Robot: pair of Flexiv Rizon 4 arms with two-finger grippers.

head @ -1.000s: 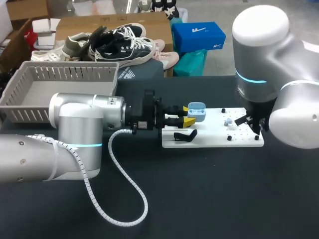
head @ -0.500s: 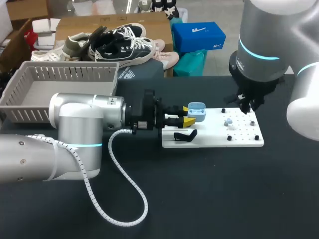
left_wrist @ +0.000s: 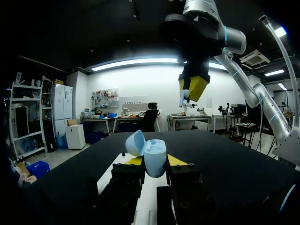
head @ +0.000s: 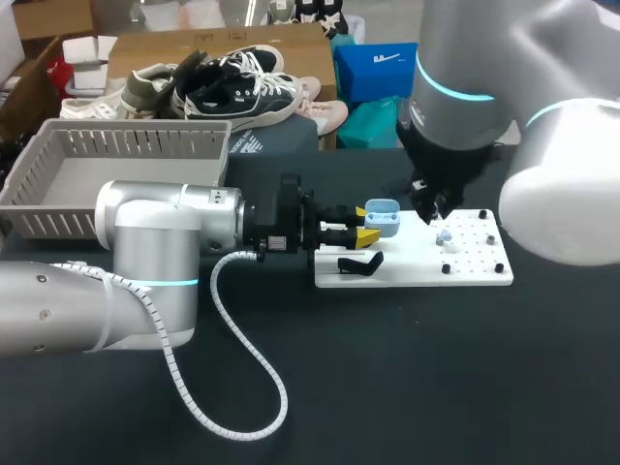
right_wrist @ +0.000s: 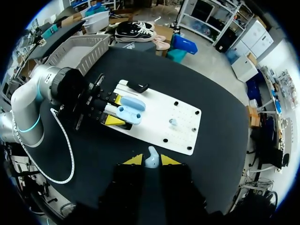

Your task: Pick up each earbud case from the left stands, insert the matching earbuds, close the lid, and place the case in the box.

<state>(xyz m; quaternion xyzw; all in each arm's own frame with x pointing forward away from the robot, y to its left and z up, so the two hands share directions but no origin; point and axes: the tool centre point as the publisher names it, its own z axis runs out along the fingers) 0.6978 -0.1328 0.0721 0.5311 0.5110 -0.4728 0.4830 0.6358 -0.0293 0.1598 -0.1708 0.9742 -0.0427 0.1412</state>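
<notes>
Currently, the right pincer (right_wrist: 151, 158) is pinching a small pale blue earbud (right_wrist: 151, 163) between its yellow tips, high above the white perforated plate (right_wrist: 157, 111). The left pincer (left_wrist: 153, 161) is clamped from two sides on the pale blue oval earbud case (left_wrist: 153, 155), whose lid stands open and tilted back. The case is held just over the near end of the plate, next to a black stand (head: 358, 263). A second pale blue earbud (head: 444, 235) stands on the plate, apart from the case. The step in hand is judged to be earbud insertion: the case is off its stand and presented open, one earbud is lifted, and the lid is not yet closed. The next move calls for lowering the earbud into the matching well of the case with its stem correctly oriented. Release it only once it is seated, because a tilted approach could jam it against the rim. The right arm comes in from the right, reaches toward the middle and points its wrist steeply down, near the case. The left arm lies low and level over the black surface (head: 436, 368), its wrist aimed along the plate. The grey slatted plastic box (head: 58, 208) stands well apart behind the left arm.
</notes>
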